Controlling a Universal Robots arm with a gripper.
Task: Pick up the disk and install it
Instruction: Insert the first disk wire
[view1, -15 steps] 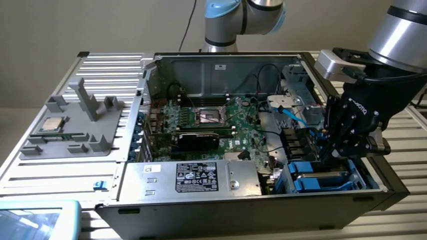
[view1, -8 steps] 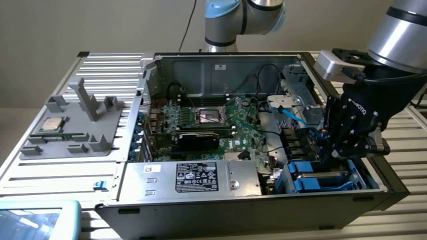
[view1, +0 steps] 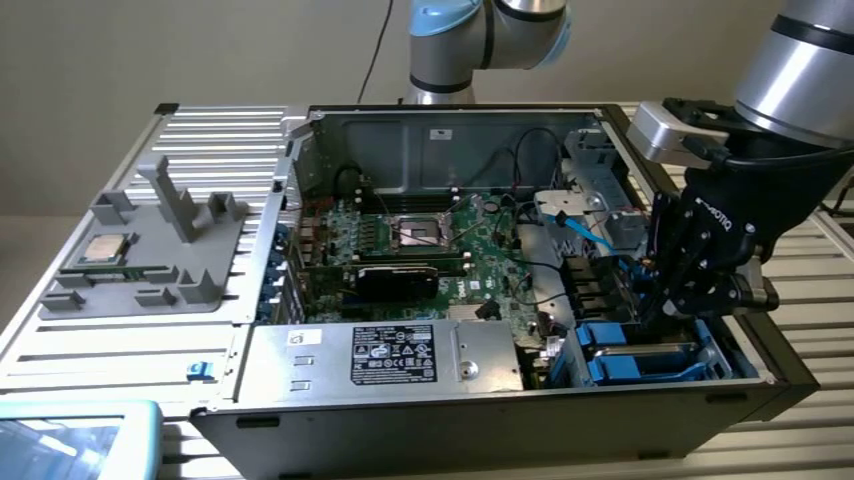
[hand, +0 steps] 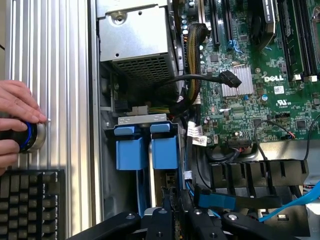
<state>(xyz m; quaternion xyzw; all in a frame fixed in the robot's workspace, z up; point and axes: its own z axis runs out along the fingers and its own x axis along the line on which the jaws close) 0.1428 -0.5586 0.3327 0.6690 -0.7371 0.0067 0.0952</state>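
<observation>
Black and jointed, the gripper reaches down into the open computer case, at the drive bay in its near corner on the exterior view's right. Its fingers stand close together, and as far as I can see they pinch the thin edge of the disk. The disk stands on edge in the bay in its bright blue carrier, just beside a second blue carrier.

The big silver box with the black-and-white label sits next to the bay, and the green motherboard lies beyond it. A small square chip rests on a grey fixture, well apart on the exterior view's left.

Outside the case, a person's hand rests on a round blue-ringed knob near a keyboard.
</observation>
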